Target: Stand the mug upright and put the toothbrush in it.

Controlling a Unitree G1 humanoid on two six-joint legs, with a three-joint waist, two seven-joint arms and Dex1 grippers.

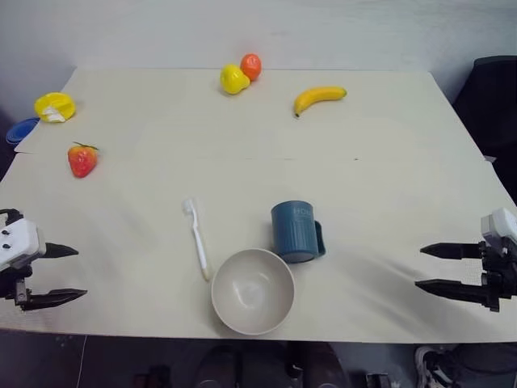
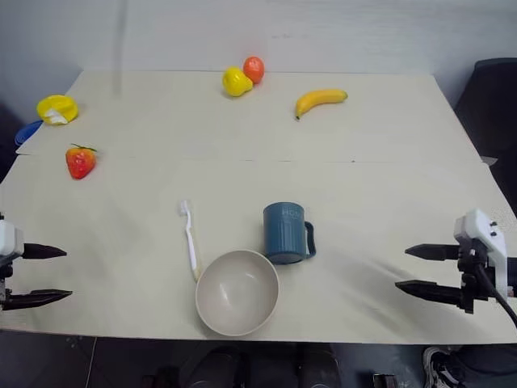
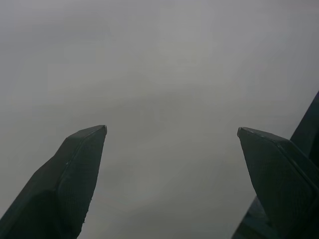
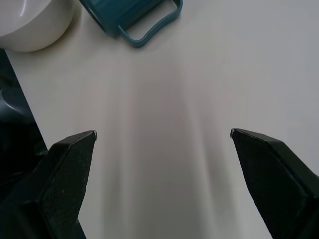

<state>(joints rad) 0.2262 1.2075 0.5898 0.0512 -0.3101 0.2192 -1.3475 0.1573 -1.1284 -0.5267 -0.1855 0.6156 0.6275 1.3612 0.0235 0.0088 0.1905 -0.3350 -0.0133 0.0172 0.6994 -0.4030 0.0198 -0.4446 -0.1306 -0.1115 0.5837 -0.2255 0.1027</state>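
The mug (image 1: 296, 231) lies on its side on the pale worktop (image 1: 388, 178), its mouth turned to the far side, out of view; its loop handle points toward the right claw (image 1: 426, 267). Pale lettering beginning "HO" sits near its far end, too faint to read further. The mug lies well apart from the right claw, on that claw's inner side, and touches or nearly touches the beige bowl (image 1: 253, 291) at the near edge.

The toothbrush (image 1: 196, 239) lies flat between the mug and the left claw (image 1: 69, 273), closer to the mug. Its long axis runs front to back, bristled head at the far end, handle end just beside the bowl's rim.

Both claws hover at the worktop's near corners, fingers spread wide, holding nothing.

The right wrist view shows the mug's ribbed side and handle (image 4: 149, 30) beside the bowl (image 4: 30, 25), ahead of the right claw's fingers. The left wrist view shows spread fingers (image 3: 65, 184) over bare grey surface.

Far beyond both claws lie a banana (image 1: 318, 98), a yellow fruit (image 1: 233, 79), an orange fruit (image 1: 251, 66), a strawberry (image 1: 81, 159) and a yellow piece (image 1: 54, 106).
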